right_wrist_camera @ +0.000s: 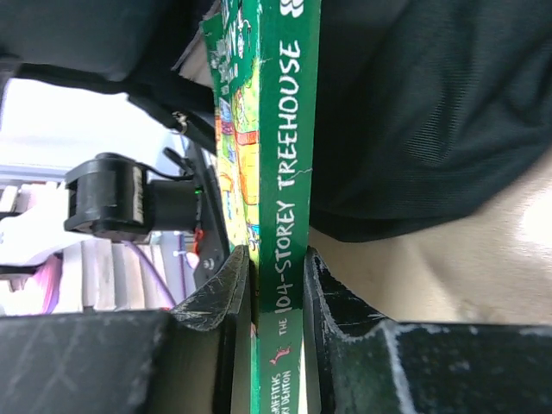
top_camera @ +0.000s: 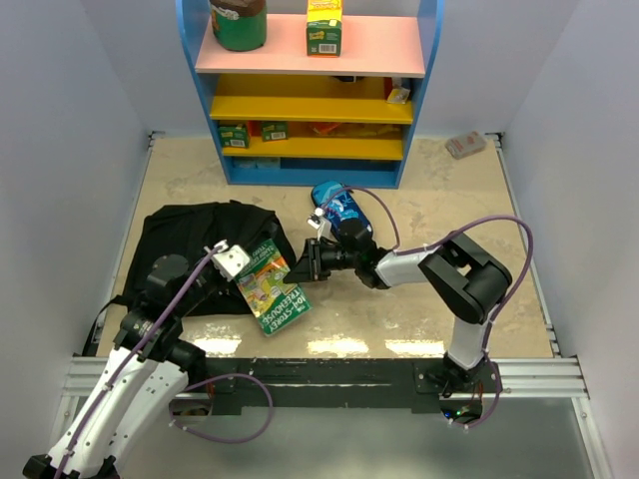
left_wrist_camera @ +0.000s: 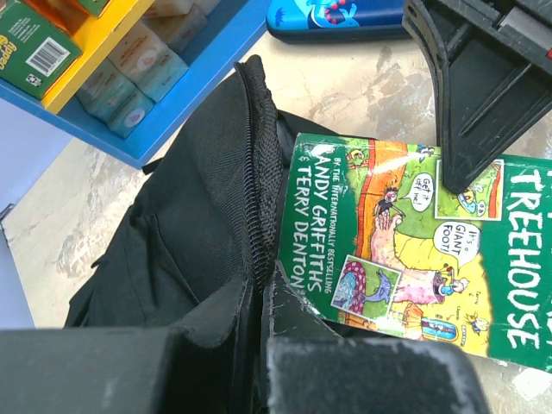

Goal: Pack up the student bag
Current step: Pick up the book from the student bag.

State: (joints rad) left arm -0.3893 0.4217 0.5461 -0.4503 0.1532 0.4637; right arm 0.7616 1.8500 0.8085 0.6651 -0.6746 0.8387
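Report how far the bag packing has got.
Done: nothing visibly inside the black backpack yet. In hand: left gripper pinches its zipper edge; right gripper clamps the green Treehouse book at the opening. Left: slide the book in, then probably the blue pencil case lying by the shelf.

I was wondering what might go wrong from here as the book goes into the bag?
The right gripper pinches the book only by its spine near the middle, so it may pivot or slip when pushed. The left gripper holds just the zipper edge of the student bag; the opening looks narrow, so the book's corner could catch on it.
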